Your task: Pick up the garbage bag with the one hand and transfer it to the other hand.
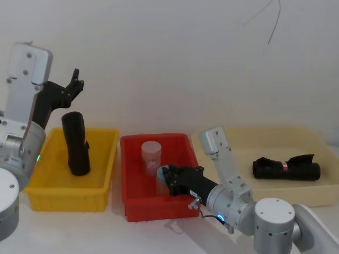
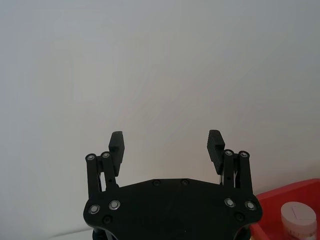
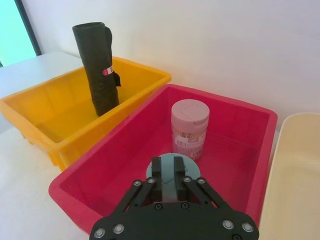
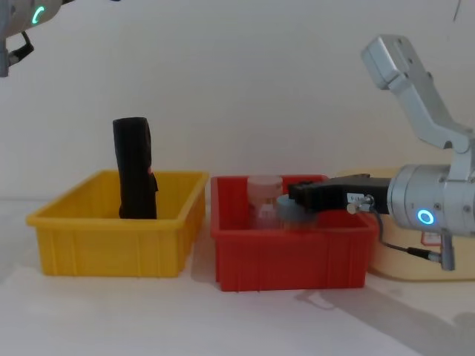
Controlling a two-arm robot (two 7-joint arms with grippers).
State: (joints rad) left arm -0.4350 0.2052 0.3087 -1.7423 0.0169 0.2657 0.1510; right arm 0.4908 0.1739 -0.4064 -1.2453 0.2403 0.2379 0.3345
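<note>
Standing in yellow bin [image 4: 111, 245], garbage bag [image 4: 133, 167], base hidden by its wall, left gripper [image 2: 166, 141] raised, jaws apart, right gripper [image 3: 168, 167] pinched shut, partly covering bluish lid [image 3: 194, 169] in red bin [image 3: 240, 150].

Red bin [image 3: 100, 165] sits under the right gripper's [image 3: 168, 160] jaws, a blue-lidded jar [image 3: 192, 166] directly below them, a pink-capped jar [image 3: 188, 127] just beyond. Yellow bin [image 3: 40, 107] away to their left, beige tray [image 3: 295, 165] to their right.

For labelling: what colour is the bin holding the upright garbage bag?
Yellow bin, best in head view.
</note>
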